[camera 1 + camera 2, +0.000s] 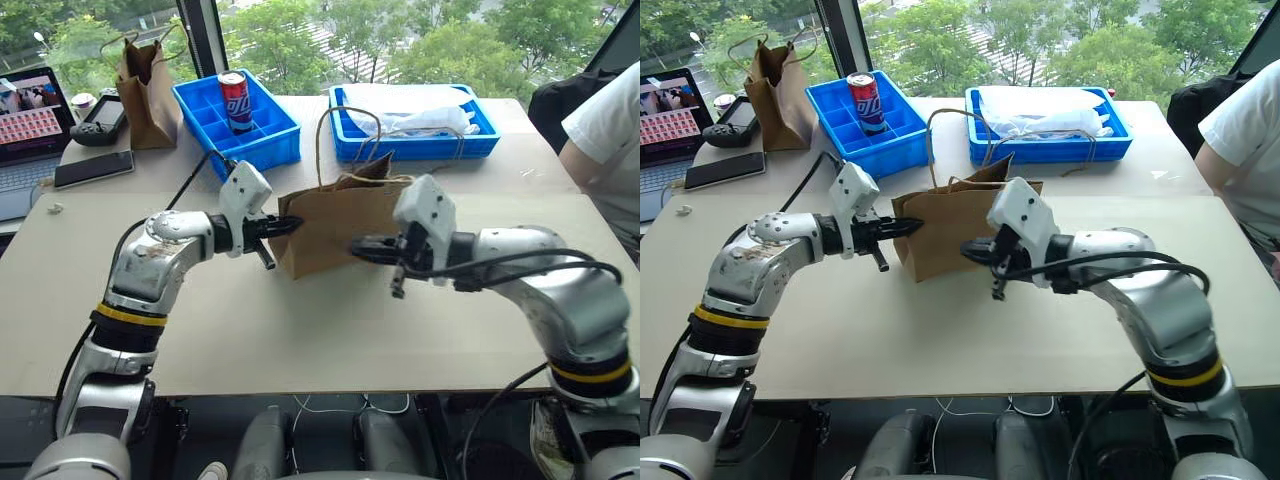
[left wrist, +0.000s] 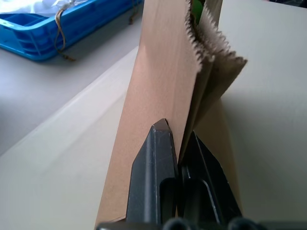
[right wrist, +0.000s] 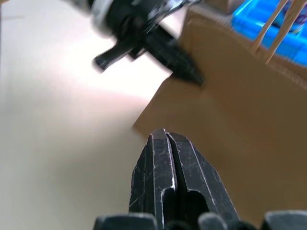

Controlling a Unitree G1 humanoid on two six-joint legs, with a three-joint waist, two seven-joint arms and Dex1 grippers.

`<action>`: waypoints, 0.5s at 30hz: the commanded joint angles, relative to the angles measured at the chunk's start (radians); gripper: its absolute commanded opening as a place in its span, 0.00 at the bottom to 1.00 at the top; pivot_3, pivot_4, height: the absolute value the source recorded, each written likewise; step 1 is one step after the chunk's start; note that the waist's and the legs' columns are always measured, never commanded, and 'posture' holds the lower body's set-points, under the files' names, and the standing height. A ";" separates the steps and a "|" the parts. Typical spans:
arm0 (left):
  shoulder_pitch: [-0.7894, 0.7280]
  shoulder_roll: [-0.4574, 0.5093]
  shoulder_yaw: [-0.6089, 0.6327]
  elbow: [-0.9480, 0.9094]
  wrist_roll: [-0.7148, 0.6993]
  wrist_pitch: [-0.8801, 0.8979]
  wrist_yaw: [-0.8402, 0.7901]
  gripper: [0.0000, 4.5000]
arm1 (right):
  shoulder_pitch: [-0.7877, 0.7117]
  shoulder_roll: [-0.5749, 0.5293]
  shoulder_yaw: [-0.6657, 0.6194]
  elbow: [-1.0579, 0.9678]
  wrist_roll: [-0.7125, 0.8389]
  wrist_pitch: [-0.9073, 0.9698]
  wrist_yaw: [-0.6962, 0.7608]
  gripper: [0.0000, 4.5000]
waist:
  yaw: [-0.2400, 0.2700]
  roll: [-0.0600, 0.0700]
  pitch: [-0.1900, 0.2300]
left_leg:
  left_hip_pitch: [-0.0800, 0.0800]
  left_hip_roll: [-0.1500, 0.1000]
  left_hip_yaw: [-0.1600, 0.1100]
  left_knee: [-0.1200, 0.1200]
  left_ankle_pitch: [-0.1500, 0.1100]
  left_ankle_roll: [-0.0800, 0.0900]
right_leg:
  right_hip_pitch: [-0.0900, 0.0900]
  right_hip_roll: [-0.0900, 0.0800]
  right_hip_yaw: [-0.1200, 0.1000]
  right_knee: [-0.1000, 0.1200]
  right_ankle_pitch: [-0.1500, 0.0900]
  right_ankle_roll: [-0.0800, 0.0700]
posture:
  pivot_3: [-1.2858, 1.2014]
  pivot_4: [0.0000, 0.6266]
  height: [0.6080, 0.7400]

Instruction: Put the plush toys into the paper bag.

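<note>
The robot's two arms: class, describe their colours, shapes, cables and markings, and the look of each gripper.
Both arms are rounded, scuffed silver metal, each ringed by a yellow band edged in black. Black cables loop along them. White housings sit at the wrists. The left gripper and right gripper each have two black, tapered, pointed fingers.

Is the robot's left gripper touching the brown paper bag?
Touching. The left wrist view shows the left gripper with its jaws shut on the side edge of the paper bag, the paper pinched between them.

Pale wooden table (image 1: 300,340), window (image 1: 400,40) behind, green trees (image 1: 470,45) outside, daylight
</note>
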 commanded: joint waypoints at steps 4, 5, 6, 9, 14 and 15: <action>-0.093 0.019 -0.014 0.186 0.014 -0.283 -0.324 0.01 | 0.083 -0.155 -0.209 -0.123 0.207 0.120 0.070 0.00 | -0.001 0.000 0.000 | 0.000 0.000 0.001 0.000 0.000 0.000 | 0.001 0.000 0.001 -0.001 0.000 0.000 | 0.52 0.24 1.00; -0.101 0.020 -0.010 0.211 0.001 -0.298 -0.374 0.01 | 0.101 -0.174 -0.241 -0.121 0.227 0.129 0.072 0.00 | -0.001 0.000 0.000 | 0.000 0.000 0.001 0.000 0.000 0.000 | 0.001 0.000 0.000 -0.001 0.000 0.000 | 0.52 0.24 1.00; -0.107 0.021 -0.006 0.236 -0.003 -0.308 -0.406 0.01 | 0.118 -0.190 -0.264 -0.118 0.241 0.132 0.071 0.00 | -0.001 0.000 0.000 | 0.000 0.000 0.001 0.000 0.000 0.000 | 0.001 0.000 0.001 -0.002 0.000 0.000 | 0.52 0.24 1.00; -0.116 0.031 -0.013 0.324 0.034 -0.389 -0.481 0.01 | 0.173 -0.241 -0.332 -0.103 0.261 0.131 0.072 0.00 | -0.001 0.000 0.000 | 0.000 0.000 0.001 0.000 0.000 0.000 | 0.001 0.000 0.001 -0.002 0.000 0.000 | 0.52 0.24 1.00; -0.110 0.032 0.032 0.376 0.010 -0.367 -0.502 0.01 | 0.243 -0.298 -0.403 -0.071 0.251 0.104 0.066 0.00 | 0.000 0.000 0.000 | -0.001 0.000 0.001 0.001 0.000 0.000 | 0.001 0.000 0.001 -0.002 0.000 0.000 | 0.52 0.24 1.00; -0.097 0.041 0.032 0.365 0.005 -0.345 -0.512 0.01 | 0.253 -0.303 -0.408 -0.061 0.244 0.097 0.065 0.00 | 0.000 0.000 0.000 | -0.001 0.000 0.001 0.001 0.000 0.000 | 0.001 0.000 0.001 -0.001 0.000 0.000 | 0.52 0.24 1.00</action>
